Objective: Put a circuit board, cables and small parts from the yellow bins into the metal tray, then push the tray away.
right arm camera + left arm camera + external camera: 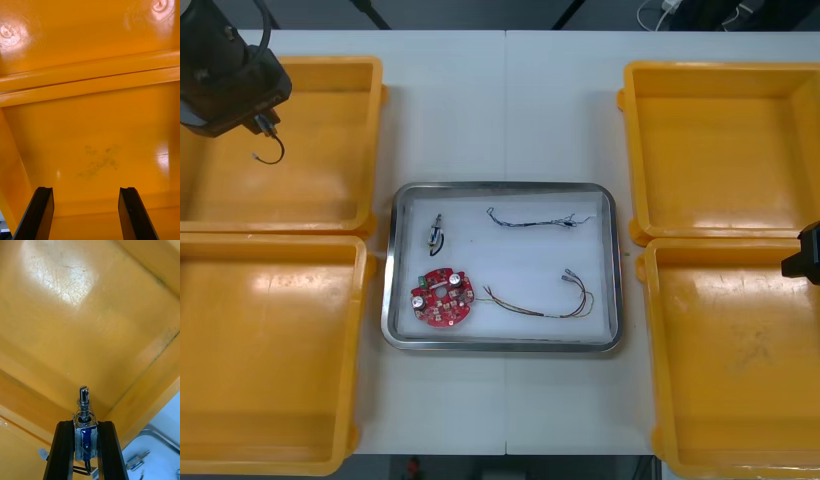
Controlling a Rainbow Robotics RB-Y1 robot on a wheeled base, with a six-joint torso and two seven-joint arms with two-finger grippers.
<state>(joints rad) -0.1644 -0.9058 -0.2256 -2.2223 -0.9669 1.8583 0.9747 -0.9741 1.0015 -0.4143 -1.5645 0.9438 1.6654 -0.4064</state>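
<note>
Left wrist view: we see the left claw [85, 424] closed to a narrow gap, clamped on a small metal part [84, 405] w/ a spring round its pin & blue wrap on its body. The part stands upright btwn the two black fingers [62, 450], pin poking out past the tips. Thin black wires [83, 469] trail from its base. Beyond it lies the bare floor of the far-left yellow bin [75, 315], & off past one finger we catch a corner of the metal tray [159, 435]. In the front view the left arm hangs over the far corner of that bin, well apart from the tray, w/ the wires looping below it.

The tray sits at ctr of the counter [500, 110] btwn the bins, white inside. In it we count:
- a round red circuit board [442, 297] at near-left
- a second small metal part [437, 236] just beyond the board
- a blue-and-white cable [530, 220] along the far side
- a red-and-yellow cable [540, 300] beside the board

The right claw [86, 189] is parked wide open, holding nothing, over the near-right yellow bin [97, 123], whose floor carries a dull smudge.
</note>
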